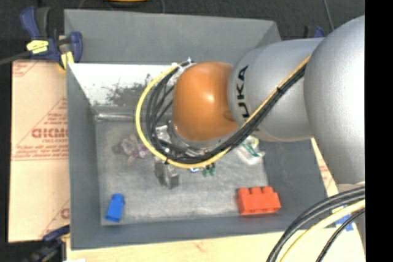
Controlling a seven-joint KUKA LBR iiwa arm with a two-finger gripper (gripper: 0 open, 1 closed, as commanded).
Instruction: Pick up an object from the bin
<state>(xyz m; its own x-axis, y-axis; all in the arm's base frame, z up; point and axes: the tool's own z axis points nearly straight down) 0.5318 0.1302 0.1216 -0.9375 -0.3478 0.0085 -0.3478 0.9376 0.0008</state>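
Where the bin [184,40] floor meets its near wall, a blue block [115,207] lies left and a red studded brick [258,200] right. Between and behind them the gripper [167,178] stands low over bare floor; how wide it stands cannot be told. Just beyond, leftward, lies a pale purplish piece [132,149].

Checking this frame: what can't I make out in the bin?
Camera view:
The gripper: what, if anything, it holds; the orange cover and cables overhang it.
A white and green thing: partly under the arm; kind unclear.
A pale purplish thing left of the gripper: too blurred to name.
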